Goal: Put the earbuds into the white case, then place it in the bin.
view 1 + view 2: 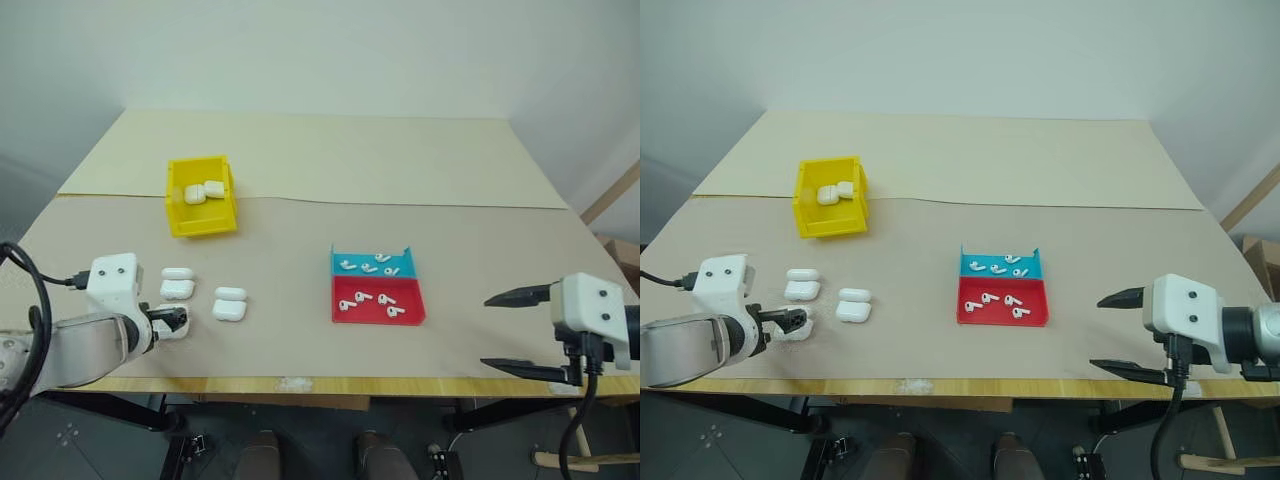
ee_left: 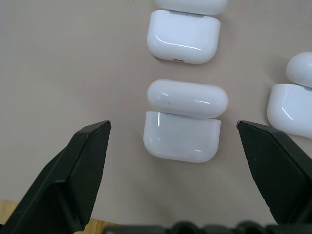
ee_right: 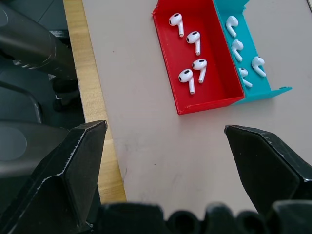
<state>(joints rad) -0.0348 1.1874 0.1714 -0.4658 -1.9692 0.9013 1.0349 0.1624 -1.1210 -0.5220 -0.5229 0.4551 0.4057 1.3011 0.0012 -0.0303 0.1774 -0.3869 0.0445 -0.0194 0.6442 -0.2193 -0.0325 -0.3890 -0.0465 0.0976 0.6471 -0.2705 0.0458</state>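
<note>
The left gripper [image 2: 173, 129], jaws spread, straddles a glossy white rounded plastic case [image 2: 181, 121] without touching. The right gripper [image 1: 518, 333] hangs spread at four o'clock. Tiny white earbuds [image 1: 369, 300] lie centrally in red and blue trays. The yellow plastic bin [image 1: 176, 217] sits at eleven o'clock.

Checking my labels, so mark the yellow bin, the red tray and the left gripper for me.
yellow bin [image 1: 202, 225], left eye view, front wall.
red tray [image 1: 410, 297], left eye view, bare floor.
left gripper [image 2: 173, 131], left wrist view, midway between its open fingertips.
</note>
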